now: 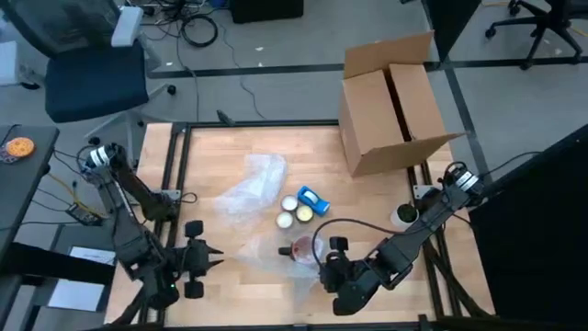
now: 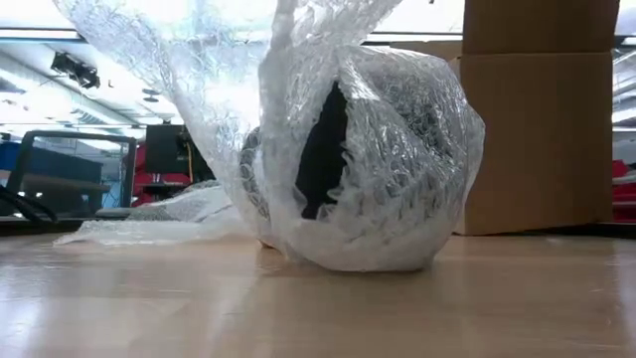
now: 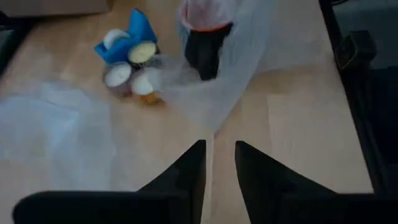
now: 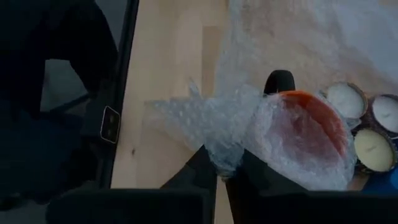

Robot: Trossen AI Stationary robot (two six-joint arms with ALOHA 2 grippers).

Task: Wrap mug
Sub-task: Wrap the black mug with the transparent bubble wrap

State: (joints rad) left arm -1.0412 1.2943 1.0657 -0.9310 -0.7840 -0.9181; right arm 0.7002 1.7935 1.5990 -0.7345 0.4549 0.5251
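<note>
The right gripper (image 1: 323, 268) sits at the front of the desk (image 1: 367, 198), touching the near side of the mug (image 1: 299, 248), which lies in the middle of the desk's front half, partly swathed in bubble wrap (image 1: 253, 184). The left gripper (image 1: 213, 258) waits well apart on the mug's other side, pointing toward it. So the right arm is much the nearer. A cluster of candles (image 1: 296, 211) with a blue item lies just behind the mug, and a cardboard box (image 1: 390, 101) stands at the far right.

From desk height, the mug (image 2: 323, 149) shows as a dark shape inside a crinkled bundle of wrap (image 2: 397, 169), loose film rising above it.

The left wrist view shows its gripper (image 3: 219, 163) with fingers slightly parted, holding nothing, the mug (image 3: 208, 37) straight ahead beyond a sheet of wrap.

The right wrist view shows its gripper (image 4: 229, 171) pinching a gathered fold of wrap (image 4: 217, 124) right beside the mug's red-lined mouth (image 4: 308, 124).
</note>
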